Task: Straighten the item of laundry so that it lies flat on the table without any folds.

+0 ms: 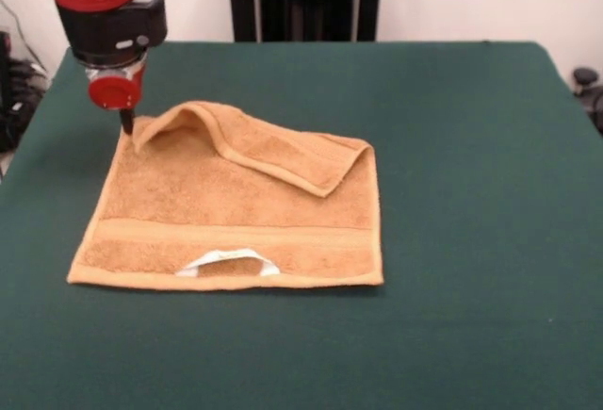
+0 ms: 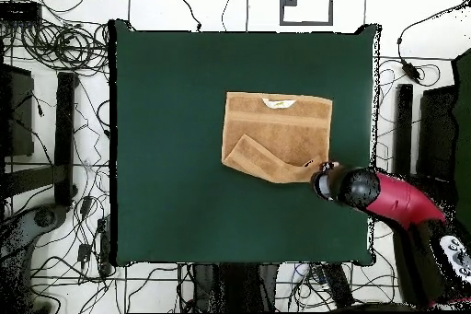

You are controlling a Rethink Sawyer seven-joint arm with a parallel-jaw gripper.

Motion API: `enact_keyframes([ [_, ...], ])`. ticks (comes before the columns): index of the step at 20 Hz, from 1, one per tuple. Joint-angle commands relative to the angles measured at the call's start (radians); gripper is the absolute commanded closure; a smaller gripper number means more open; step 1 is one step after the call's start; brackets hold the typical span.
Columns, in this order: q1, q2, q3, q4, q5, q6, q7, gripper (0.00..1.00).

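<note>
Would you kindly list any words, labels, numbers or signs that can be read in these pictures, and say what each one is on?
No text can be read in either view.
The towel has a small white tag at its hem, but any print on it is too small to tell.
The gripper shows no readable markings.

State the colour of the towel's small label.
White label, clearest in the front view.

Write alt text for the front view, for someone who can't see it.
An orange-tan towel lies on a dark green table, its far edge folded over toward the middle. The red and black robot arm's end effector sits at the towel's far left corner.
</note>
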Motion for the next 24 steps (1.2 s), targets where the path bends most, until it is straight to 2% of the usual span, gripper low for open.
enact_keyframes([
  [1,-0.002,0.006,0.067,0.203,-0.153,-0.144,-0.194,1.0],
  [8,0.033,0.023,0.004,0.236,-0.293,-0.295,-0.106,1.0],
  [16,0.079,0.057,-0.04,0.206,-0.363,-0.378,-0.06,1.0],
  [22,0.166,0.094,-0.134,0.154,-0.406,-0.449,-0.004,1.0],
  [24,0.26,0.129,-0.237,0.114,-0.413,-0.489,0.055,1.0],
])
